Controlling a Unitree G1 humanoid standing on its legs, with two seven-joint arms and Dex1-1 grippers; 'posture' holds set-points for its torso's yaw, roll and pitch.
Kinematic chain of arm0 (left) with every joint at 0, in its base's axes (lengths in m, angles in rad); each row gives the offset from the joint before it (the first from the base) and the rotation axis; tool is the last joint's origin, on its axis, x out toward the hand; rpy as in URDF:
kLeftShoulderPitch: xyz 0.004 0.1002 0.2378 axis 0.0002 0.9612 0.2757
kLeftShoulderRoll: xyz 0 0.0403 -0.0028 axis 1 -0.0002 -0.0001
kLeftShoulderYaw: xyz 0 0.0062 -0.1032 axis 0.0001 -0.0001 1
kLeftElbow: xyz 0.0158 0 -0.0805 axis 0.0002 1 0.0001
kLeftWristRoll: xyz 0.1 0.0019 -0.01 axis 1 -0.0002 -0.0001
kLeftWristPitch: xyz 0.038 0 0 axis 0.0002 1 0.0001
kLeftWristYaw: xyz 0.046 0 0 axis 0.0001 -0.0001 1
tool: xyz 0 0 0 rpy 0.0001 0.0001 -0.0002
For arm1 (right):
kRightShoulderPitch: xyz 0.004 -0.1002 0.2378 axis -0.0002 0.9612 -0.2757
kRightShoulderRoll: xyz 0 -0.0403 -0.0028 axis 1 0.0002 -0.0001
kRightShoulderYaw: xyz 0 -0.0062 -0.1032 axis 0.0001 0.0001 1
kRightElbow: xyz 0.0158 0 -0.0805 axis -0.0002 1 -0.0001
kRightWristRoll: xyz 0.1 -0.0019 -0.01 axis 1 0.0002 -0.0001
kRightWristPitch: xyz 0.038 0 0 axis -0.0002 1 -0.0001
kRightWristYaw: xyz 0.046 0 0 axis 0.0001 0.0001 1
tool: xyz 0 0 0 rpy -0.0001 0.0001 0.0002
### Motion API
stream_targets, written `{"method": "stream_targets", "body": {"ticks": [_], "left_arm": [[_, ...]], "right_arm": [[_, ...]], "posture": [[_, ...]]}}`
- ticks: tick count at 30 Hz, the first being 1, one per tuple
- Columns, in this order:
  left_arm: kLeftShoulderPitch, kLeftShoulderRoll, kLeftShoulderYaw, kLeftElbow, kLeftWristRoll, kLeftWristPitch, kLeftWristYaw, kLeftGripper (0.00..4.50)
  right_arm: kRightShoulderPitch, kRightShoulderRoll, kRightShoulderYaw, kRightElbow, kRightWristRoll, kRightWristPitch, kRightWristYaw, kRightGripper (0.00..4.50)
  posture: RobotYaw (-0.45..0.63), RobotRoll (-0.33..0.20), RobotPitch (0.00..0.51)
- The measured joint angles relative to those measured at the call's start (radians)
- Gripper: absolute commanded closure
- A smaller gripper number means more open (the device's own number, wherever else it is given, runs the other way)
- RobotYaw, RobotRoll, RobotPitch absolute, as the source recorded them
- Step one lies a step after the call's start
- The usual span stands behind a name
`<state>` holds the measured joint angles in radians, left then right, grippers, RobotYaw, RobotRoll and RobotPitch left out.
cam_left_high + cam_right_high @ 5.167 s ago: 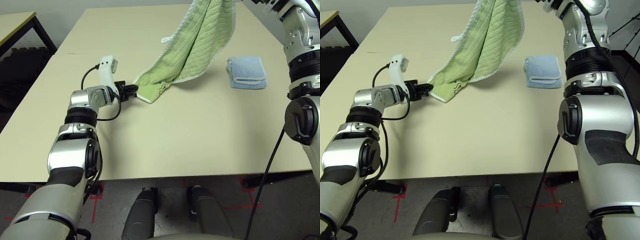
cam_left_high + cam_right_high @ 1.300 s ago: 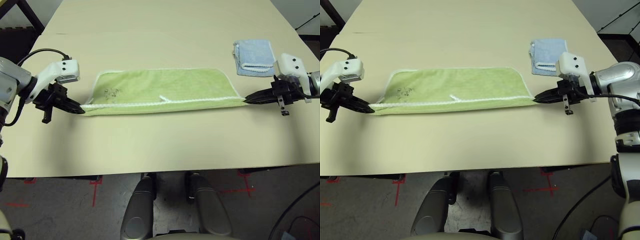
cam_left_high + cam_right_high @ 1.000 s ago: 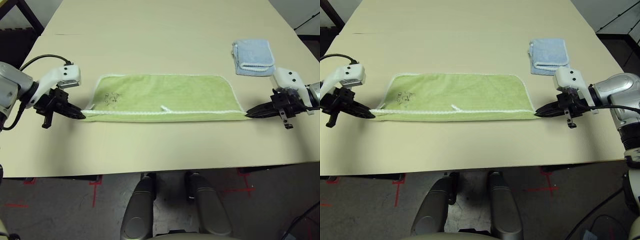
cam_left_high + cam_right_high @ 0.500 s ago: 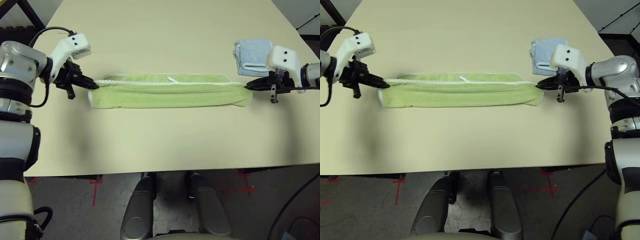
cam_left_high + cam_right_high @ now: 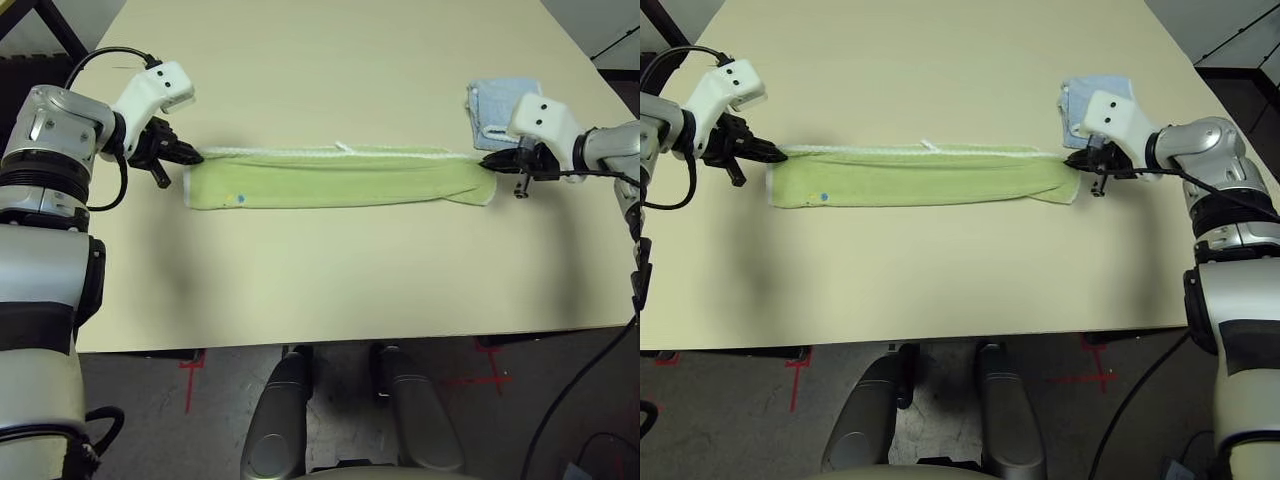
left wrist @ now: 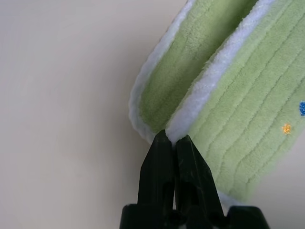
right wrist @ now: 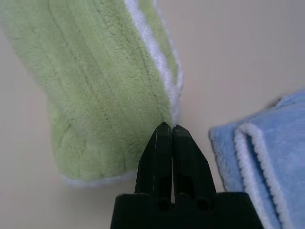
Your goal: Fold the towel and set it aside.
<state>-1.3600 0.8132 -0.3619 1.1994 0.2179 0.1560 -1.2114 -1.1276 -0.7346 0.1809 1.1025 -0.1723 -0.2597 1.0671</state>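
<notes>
the towel (image 5: 338,181) lay folded into a long narrow strip across the middle of the worktop (image 5: 330,280), running side to side and roughly parallel to the near edge, well back from it; its white stitched edging ran along the far long side, with a small white loop poking up near the middle of that side; a tiny blue dot showed on the green pile near the left end; i had the left hand (image 5: 194,156) pinched tight on the far left corner of the towel, its two black fingers pressed together on the white edging, as the left wrist view showed at close range (image 6: 170,138); the right hand (image 5: 489,160) was likewise clamped on the far right corner, fingers together with the cloth between their tips (image 7: 167,128); both hands sat low at the worktop surface, one at each end of the strip; the light blue folded towel (image 5: 497,102) lay just beyond the right hand, toward the far right corner of the worktop, close to the green towel's end but apart from it
</notes>
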Motion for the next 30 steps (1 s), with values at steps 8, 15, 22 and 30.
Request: {"method": "stream_targets", "body": {"ticks": [8,15,22,30], "left_arm": [[-0.009,-0.004,0.009,0.033,0.046,-0.02,0.074,4.48],[-0.009,-0.007,0.026,0.037,0.067,-0.03,0.107,4.48],[-0.009,-0.024,0.042,0.046,0.08,-0.049,0.165,3.39],[-0.009,-0.026,0.115,0.067,0.07,-0.085,0.26,0.37]], "right_arm": [[-0.006,0.034,-0.014,-0.006,0.006,0.016,-0.021,4.5],[-0.002,0.042,-0.014,-0.039,0.006,0.045,-0.029,4.5],[0.003,0.042,-0.014,-0.044,0.0,0.065,-0.04,4.24],[0.027,0.043,-0.033,-0.082,0.01,0.081,-0.07,1.54]], "posture": [[0.08,0.0,0.249],[0.08,0.0,0.249],[0.08,0.0,0.246],[0.07,0.0,0.233]]}}
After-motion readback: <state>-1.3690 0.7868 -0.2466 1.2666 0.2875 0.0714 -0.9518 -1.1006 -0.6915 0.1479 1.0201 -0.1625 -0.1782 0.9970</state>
